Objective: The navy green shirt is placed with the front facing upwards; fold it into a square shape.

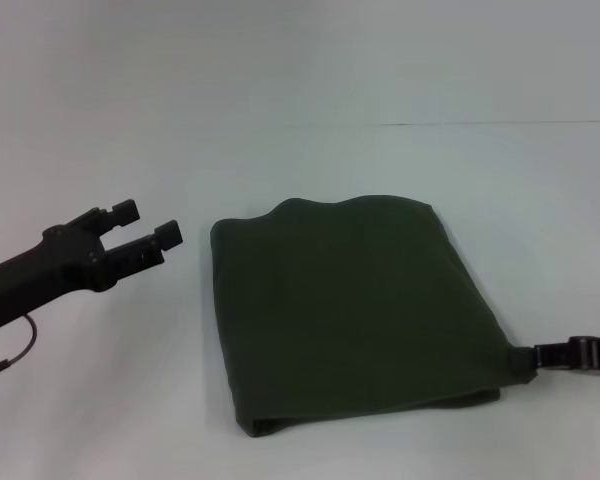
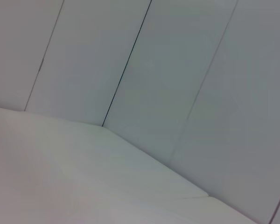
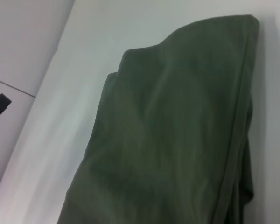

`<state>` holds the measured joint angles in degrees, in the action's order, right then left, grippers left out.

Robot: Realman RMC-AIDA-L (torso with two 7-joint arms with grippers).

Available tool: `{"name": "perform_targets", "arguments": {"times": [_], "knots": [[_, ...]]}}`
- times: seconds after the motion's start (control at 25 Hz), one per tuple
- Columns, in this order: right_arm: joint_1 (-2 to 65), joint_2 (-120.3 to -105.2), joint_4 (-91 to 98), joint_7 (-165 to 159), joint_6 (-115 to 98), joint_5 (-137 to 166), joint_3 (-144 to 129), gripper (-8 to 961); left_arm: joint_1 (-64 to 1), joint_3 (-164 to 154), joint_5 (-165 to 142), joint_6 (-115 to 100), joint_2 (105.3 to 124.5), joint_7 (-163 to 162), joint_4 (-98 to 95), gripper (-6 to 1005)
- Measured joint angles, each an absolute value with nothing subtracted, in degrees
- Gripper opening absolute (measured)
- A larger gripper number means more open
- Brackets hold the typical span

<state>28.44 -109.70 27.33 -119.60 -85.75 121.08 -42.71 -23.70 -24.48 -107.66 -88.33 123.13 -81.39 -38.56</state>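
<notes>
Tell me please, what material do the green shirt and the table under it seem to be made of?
The navy green shirt looks like soft, matte knit cloth, probably cotton: it shows gentle wrinkles, rounded folded edges and no shine. The table looks like a smooth, hard white surface, perhaps laminate or painted board; it is flat and shows no grain, but its exact material cannot be told.

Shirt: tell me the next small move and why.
Probably open the right gripper and draw it away: the shirt already lies folded in a rough square, with that gripper at its near right corner. The left gripper hovers clear, jaws open.
</notes>
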Motion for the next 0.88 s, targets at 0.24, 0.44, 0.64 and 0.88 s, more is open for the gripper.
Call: {"name": "perform_targets", "arguments": {"times": [0.24, 0.44, 0.64, 0.88], "knots": [[26.16, -109.15, 31.43, -117.69, -89.36, 120.80, -36.24, 179, -25.51, -24.26, -107.64, -87.06, 122.88, -83.74, -38.32, 919], [25.34, -109.08, 34.76, -117.27, -94.07, 120.72, -27.99, 408, -27.12, -24.31, -107.61, -82.26, 123.02, -86.95, -38.15, 919], [27.81, -109.65, 34.98, -117.19, -95.04, 119.58, -24.04, 546, -29.77, -24.65, -107.64, -74.66, 122.73, -92.31, -35.79, 919], [30.85, -110.17, 35.42, -117.11, -95.59, 118.79, -24.43, 681, -31.82, -26.46, -108.09, -63.94, 122.59, -99.43, -33.27, 919]]}}
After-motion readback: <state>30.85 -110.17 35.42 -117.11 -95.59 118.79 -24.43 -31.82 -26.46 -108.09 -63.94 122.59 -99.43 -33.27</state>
